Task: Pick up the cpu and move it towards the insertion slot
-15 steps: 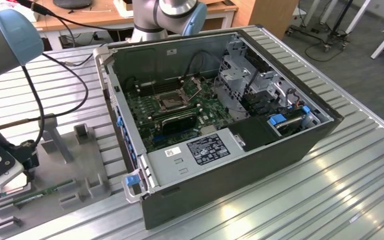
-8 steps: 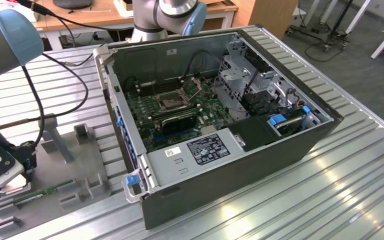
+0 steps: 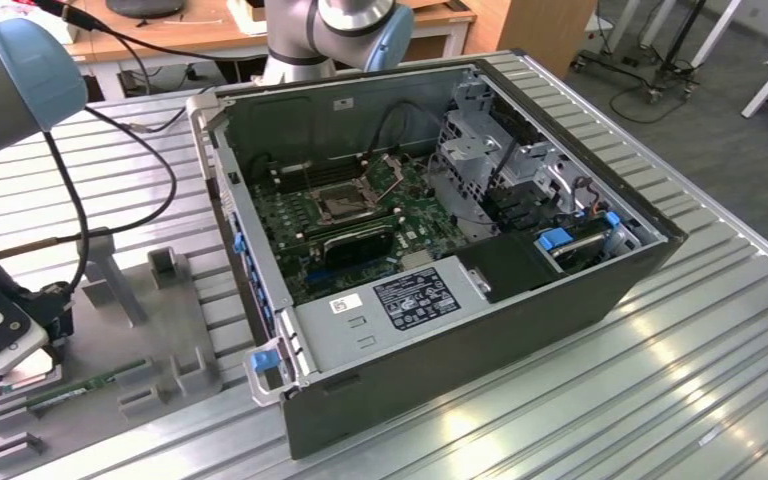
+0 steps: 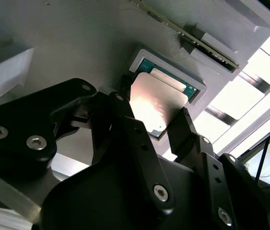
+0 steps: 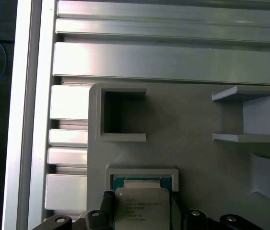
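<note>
Gripping step, by the look of it: tool [image 4: 153, 108] is narrowed onto the cpu [image 4: 149, 96], with its black fingers [image 4: 121, 103] against two opposite edges in both wrist views. Contact looks made on both sides, no gap visible at either edge.

The cpu [image 5: 142, 208] sits directly between the fingertips, silvery top facing back toward the tool's body, at the raised grey pocket [image 5: 142, 170] of the printed fixture [image 3: 177, 340]. Its teal-green rim shows at the pocket's far side, just beyond the fingertips. Cannot tell whether the chip has cleared the pocket walls or sits seated. In the second wrist view it looks slightly tilted against the pocket, not certain.

Doing this well, judgement only:
- Grip the edges only, nothing on the underside.
- Centre the fingers along each edge so the chip can't pivot.
- Lift straight out of the pocket, with no sideways travel while the rim is below the walls.
- Use light force: flat part, thin rim, easy to cock or slip.

In the exterior view the insertion slot [image 3: 344, 205] is well apart from the tool [image 3: 17, 360]. It lies on the board inside the open computer case [image 3: 558, 290], with the fixture and the case wall between it and the tool. The memory stick [image 3: 84, 388] lies on the fixture just beside the tool and is worth a clear berth. Fixture and case both stand on the ribbed tabletop [image 3: 598, 400].
</note>
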